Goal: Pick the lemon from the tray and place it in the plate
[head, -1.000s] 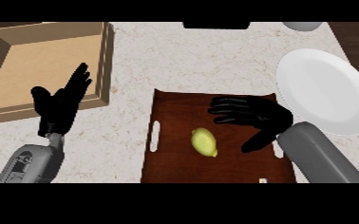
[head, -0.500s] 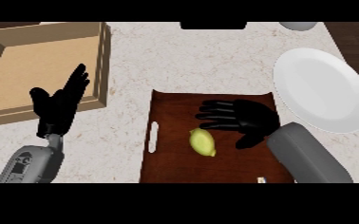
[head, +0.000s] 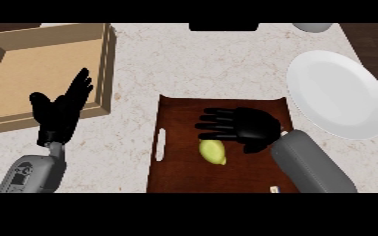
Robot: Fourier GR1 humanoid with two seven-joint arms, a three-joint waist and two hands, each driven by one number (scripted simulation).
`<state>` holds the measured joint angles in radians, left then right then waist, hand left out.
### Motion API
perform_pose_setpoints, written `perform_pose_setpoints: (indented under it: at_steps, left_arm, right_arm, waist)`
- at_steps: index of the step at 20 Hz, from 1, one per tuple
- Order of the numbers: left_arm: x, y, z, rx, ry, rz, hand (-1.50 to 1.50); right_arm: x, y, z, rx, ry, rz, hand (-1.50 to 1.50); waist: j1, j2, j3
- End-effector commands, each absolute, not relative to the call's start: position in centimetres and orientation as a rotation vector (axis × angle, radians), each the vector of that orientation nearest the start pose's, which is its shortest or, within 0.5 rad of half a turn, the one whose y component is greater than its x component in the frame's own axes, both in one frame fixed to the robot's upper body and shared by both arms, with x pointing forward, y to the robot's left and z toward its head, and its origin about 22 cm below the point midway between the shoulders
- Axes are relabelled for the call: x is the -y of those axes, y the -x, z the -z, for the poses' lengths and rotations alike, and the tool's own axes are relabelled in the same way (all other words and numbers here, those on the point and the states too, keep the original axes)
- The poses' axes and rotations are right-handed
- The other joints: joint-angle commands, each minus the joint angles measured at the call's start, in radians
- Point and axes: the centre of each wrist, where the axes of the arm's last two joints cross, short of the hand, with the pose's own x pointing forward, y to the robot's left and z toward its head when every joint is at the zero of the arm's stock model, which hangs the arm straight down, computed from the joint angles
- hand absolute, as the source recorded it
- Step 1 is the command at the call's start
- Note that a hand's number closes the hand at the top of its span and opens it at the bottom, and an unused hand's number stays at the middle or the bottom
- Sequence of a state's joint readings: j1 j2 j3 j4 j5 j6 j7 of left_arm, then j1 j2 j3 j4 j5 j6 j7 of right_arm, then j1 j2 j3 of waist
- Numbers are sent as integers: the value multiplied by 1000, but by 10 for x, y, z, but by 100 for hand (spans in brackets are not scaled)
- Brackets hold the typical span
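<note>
The lemon (head: 212, 151) lies on the dark brown tray (head: 177, 180), left of the tray's middle and nearer its lower edge, tilted a little with its pointed end toward lower right. The right hand (head: 247, 127) is spread flat over the tray just above the lemon, fingers straight and pointing to the view's left, thumb angled down beside the fruit; its fingers are not curled round the lemon, and whether the lower edge of the hand touches the fruit cannot be told. The grey right forearm (head: 310, 167) comes in from the lower right and covers the tray's right side.

The white plate (head: 332, 92) sits on the pale speckled surface (head: 192, 65) just right of the tray, with nothing on it. The tray has a white slot handle (head: 160, 144) in its left rim.

The left hand (head: 60, 111) rests open at the view's left, fingers straight and pointing up, over the lower right corner of a tan wooden box (head: 44, 72). A grey round thing (head: 312, 27) shows at the top right edge, and a dark block (head: 224, 27) at the top middle. No writing or label can be read anywhere.
</note>
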<state>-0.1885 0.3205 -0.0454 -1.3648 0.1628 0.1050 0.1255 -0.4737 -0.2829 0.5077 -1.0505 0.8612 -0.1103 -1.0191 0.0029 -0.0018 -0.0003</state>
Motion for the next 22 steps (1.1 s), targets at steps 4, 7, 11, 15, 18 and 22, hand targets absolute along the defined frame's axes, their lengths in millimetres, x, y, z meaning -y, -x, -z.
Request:
perform_pose_setpoints:
  at_steps: [4, 7, 11, 15, 18, 22]
  left_arm:
    - [-278, -271, -29, 1400, -180, 102, 0]
    - [-275, -286, -20, 1400, -164, 95, 0]
    - [-301, -274, -17, 1401, -167, 99, 0]
    - [-269, -281, -21, 1399, -185, 70, 0]
    - [-285, -282, -19, 1385, -163, 74, 0]
    - [-299, -283, -24, 1413, -177, 104, 0]
  right_arm:
    - [154, -330, 12, -2504, 34, 2237, -150]
    - [150, -333, 19, -2518, 29, 2232, -150]
    - [137, -316, 35, -2479, -19, 2253, -150]
    - [108, -322, 26, -2402, -63, 2309, -150]
    - [126, -308, 30, -2303, -30, 2345, 150]
    - [115, -307, 34, -2224, 34, 2291, 150]
  waist:
    - [7, 1, 1]
    - [2, 3, 0]
    - [2, 2, 0]
    - [3, 2, 0]
    - [-2, 1, 0]
    - [-1, 2, 0]
